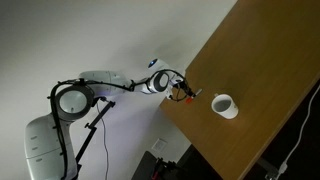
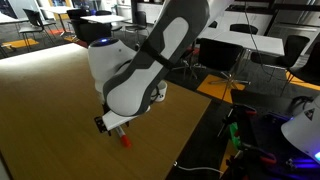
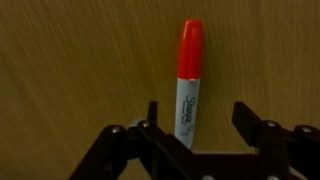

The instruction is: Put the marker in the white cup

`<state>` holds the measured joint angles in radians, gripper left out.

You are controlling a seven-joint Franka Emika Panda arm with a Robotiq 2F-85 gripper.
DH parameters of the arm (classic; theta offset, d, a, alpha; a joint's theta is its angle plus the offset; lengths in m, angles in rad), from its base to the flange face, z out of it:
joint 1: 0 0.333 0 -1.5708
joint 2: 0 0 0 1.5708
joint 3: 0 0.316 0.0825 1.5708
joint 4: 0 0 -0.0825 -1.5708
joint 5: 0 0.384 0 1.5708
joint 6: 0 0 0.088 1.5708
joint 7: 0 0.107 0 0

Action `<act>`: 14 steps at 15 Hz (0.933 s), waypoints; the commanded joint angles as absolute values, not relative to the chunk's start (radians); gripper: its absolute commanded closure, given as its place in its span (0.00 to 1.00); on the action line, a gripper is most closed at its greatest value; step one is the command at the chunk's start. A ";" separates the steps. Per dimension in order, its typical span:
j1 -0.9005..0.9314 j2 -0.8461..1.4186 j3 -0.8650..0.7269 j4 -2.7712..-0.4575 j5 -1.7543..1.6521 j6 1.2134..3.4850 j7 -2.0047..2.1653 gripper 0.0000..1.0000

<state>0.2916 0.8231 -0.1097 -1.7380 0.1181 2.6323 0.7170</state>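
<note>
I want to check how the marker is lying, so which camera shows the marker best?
The wrist view: the marker lies large at centre, red cap and label clear. In both exterior views it is tiny, at most a red speck.

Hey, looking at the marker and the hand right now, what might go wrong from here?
The marker lies off centre between the open hand's fingers, nearer one of them, so closing may nudge or roll it rather than grip it. In an exterior view it lies close to the table edge, so a rolled marker might drop off. The white cup is small; a poorly aimed release could miss it.
</note>
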 commanded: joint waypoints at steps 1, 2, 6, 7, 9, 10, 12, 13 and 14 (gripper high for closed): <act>0.299 0.850 -0.123 -1.695 0.109 2.622 0.754 0.22; 0.299 0.855 -0.125 -1.690 0.109 2.622 0.756 0.24; 0.300 0.868 -0.128 -1.682 0.110 2.622 0.757 0.24; 0.301 0.871 -0.129 -1.682 0.111 2.623 0.757 0.44; 0.301 0.875 -0.128 -1.682 0.111 2.624 0.756 0.51; 0.301 0.876 -0.128 -1.681 0.111 2.625 0.756 0.59; 0.301 0.878 -0.129 -1.680 0.112 2.625 0.756 0.74; 0.301 0.879 -0.129 -1.680 0.112 2.626 0.756 0.83; 0.300 0.880 -0.128 -1.680 0.113 2.626 0.755 0.89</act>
<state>0.2915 0.8717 -0.1181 -1.6979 0.1182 2.6322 0.7176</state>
